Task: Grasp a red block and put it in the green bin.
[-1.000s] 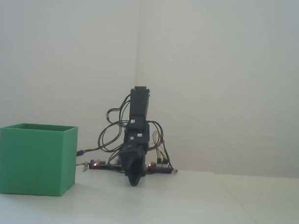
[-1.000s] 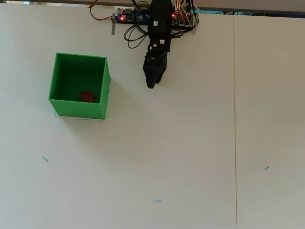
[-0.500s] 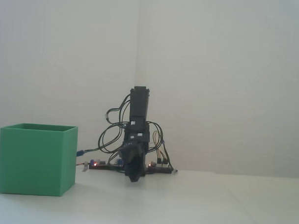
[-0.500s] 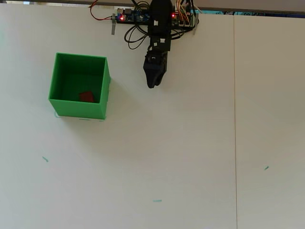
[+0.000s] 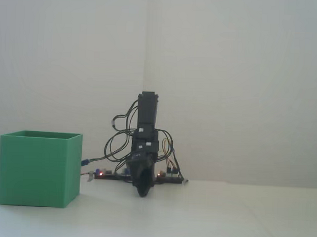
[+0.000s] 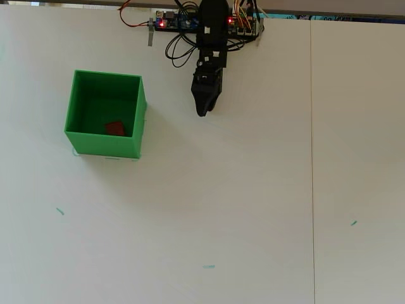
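The small matte red rectangular block (image 6: 114,128) lay on the floor of the large thin-walled green plastic cube bin (image 6: 138,120), toward the 5 o'clock part of its interior in the overhead view; in the fixed view the bin (image 5: 39,169) hid it entirely. The black hobby-arm gripper (image 6: 202,111) sat folded close to its base, at about 3 o'clock from the bin and well apart from it, with its tip pointing toward 6 o'clock in the overhead view and hanging low over the white table (image 6: 253,202). Its jaws lay one behind the other for both cameras, so I could not tell whether they were released or clenched; nothing red showed at the tip. By my judgement the task was essentially done, so little remained to go wrong: a low sweep toward 9 o'clock could knock the light bin and shift or tip it, and the loose loops of black cable (image 6: 180,50) by the circuit board (image 6: 174,22) at the 12 o'clock table edge might snag a joint. Compared with a second earlier, the block and bin had not moved, and the gripper had only edged slightly back toward its base, staying in nearly the same tucked pose.
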You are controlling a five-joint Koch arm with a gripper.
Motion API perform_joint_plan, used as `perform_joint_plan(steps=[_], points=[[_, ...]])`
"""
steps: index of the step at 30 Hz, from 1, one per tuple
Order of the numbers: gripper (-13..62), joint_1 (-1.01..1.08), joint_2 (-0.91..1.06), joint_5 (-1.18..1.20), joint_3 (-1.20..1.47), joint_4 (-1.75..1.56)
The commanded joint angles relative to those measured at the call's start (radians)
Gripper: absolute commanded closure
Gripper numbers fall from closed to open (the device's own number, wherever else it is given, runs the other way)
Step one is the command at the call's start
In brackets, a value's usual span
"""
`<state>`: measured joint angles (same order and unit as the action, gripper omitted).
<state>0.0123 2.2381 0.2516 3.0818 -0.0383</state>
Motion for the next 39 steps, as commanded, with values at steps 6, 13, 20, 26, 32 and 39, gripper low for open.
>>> perform_joint_plan(steps=[6,13,20,26,32,39], points=[[14.6,-0.002,0.091,-0.035,0.063,0.035],[14.5,-0.015,0.089,-0.198,0.063,0.061],[14.4,-0.020,0.089,-0.244,0.063,0.072],[14.5,-0.015,0.089,-0.242,0.063,0.072],[14.5,-0.015,0.089,-0.242,0.063,0.072],[14.9,-0.038,0.089,-0.290,0.063,0.072]])
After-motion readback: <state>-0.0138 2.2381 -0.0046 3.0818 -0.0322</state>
